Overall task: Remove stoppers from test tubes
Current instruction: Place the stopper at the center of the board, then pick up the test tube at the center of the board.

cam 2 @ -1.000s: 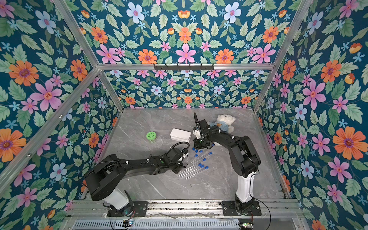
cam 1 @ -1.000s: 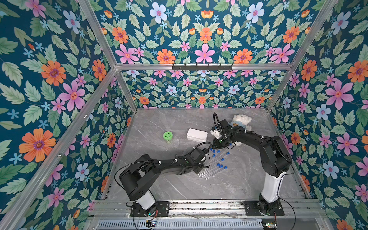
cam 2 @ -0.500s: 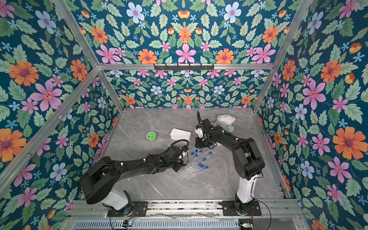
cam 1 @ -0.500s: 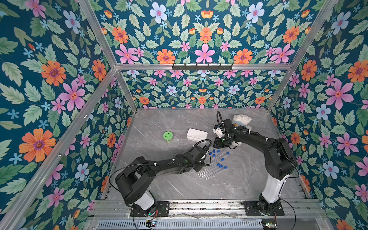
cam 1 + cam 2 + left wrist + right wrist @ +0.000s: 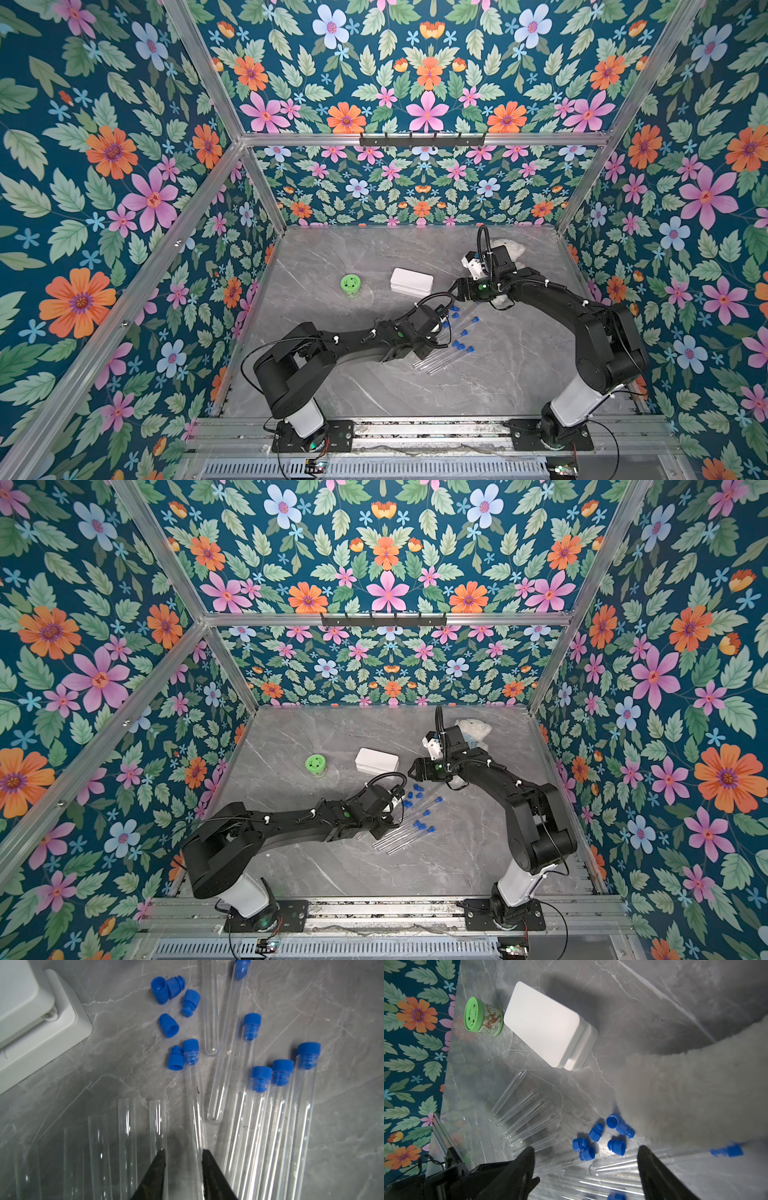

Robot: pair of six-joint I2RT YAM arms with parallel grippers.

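Note:
Several clear test tubes [image 5: 446, 353] lie side by side mid-table. In the left wrist view some tubes [image 5: 257, 1126] still carry blue stoppers [image 5: 261, 1078], and others [image 5: 126, 1126] lie with bare mouths. Loose stoppers [image 5: 168, 1025] are scattered on the marble beyond them, and show again as a stopper cluster [image 5: 596, 1131]. My left gripper [image 5: 183, 1150] hovers low over the tubes. Its jaws stand slightly apart, and a stoppered tube [image 5: 190, 1049] runs along the inner side of one finger. My right gripper [image 5: 585, 1152] stands wide open above the loose stoppers, holding nothing.
A white box [image 5: 411, 281] lies just behind the tubes. A small jar with a green lid [image 5: 351, 284] stands to its left. A white plush toy [image 5: 509, 251] sits at the back right under the right arm, and its fur [image 5: 685, 1095] is close beside the right gripper.
The right gripper's jaws have spread wide and it has risen, shifting slightly away from the stoppers. The left gripper's jaws have parted a little. The left arm has swung slightly.

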